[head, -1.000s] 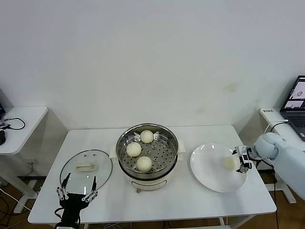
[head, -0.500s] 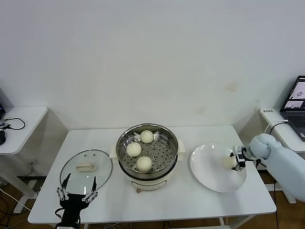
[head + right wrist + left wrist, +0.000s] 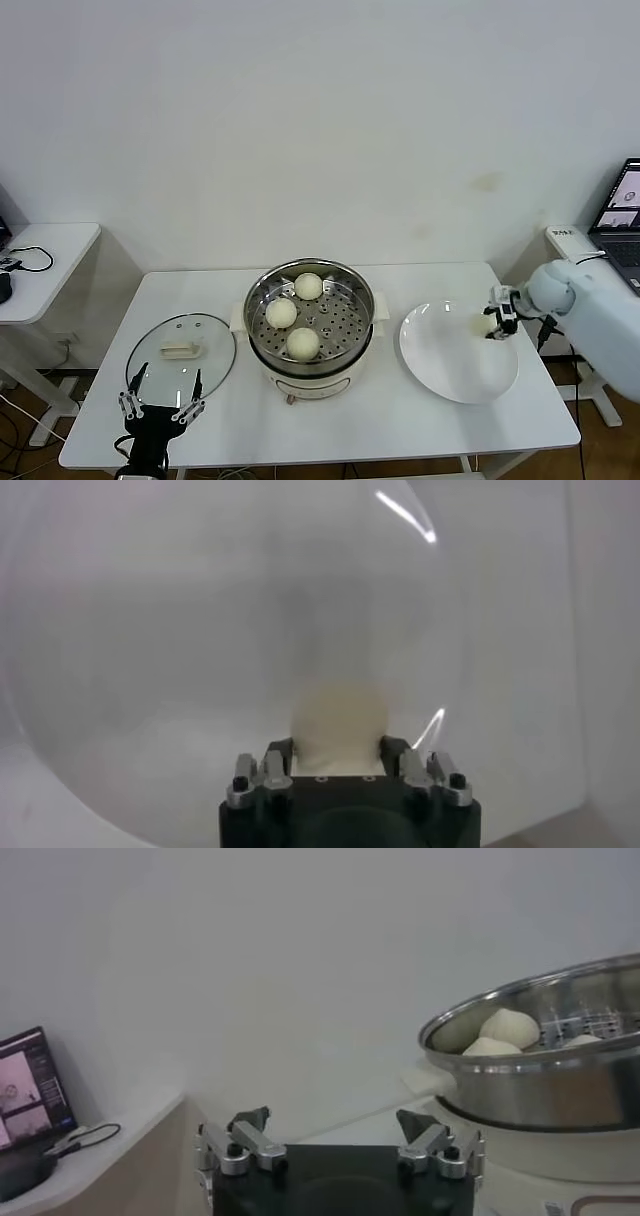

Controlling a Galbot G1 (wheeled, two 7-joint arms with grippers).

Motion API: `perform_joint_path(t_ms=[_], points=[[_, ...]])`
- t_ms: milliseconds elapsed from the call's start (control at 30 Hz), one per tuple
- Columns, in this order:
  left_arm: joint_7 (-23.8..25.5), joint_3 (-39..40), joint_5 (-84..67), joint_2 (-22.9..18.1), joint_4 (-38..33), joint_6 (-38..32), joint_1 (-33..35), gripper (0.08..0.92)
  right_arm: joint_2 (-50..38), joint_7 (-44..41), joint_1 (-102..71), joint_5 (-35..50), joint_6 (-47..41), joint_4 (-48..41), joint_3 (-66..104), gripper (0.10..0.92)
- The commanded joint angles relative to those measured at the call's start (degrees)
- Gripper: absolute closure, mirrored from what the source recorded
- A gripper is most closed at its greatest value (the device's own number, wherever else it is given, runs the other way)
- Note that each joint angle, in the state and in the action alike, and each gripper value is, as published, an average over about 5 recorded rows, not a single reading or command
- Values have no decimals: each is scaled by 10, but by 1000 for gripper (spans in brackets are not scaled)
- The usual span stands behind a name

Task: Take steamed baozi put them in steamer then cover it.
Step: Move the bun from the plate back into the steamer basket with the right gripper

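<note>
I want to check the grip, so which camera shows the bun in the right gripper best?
The right wrist view: the bun sits close up between the right gripper fingers, over the white plate. The head view shows it small at the plate's far right edge. The left wrist view does not show it.

The right tool point(image 3: 497, 324) now sits farther back over the white plate point(image 3: 440, 365) than a second ago, when it hung low at the plate's right side with its fingers spread around the last baozi point(image 3: 486, 325). Its fingers have since drawn in and now press both sides of that bun, as the right wrist view shows point(image 3: 338, 716). The bun is gripped but not yet lifted, near the plate's far right rim. The right forearm has pulled back along with the tool.
</note>
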Motion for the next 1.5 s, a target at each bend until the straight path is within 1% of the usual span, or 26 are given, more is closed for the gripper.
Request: perform_joint_path(t_ms=[33,200,367,600,833,967,1133,1500], points=[[0,2,0,1,1,0,-2,177,-67,-7,187,113,-40,109,-141,471],[0,4,-1,2,3,0,-6,177,-62,3,326,195,-71,164,-253,466],[1,5,-3,1,3,0,-12,177,-7,27,440,281,-118,211,-339,464],[1,9,-1,-4,3,-1,-17,177,93,78,465,390,-183,255,-392,457],[0,8,1,-10,2,-3,-16,177,165,150,426,479,-243,257,-396,457],[0,6,0,-10,3,-4,-16,177,189,180,407,496,-272,249,-403,457],[-1,5,0,-11,4,-8,-14,177,194,211,360,497,-301,250,-410,457],[-1,4,0,-9,10,-9,-16,177,187,231,284,435,-302,206,-392,457]])
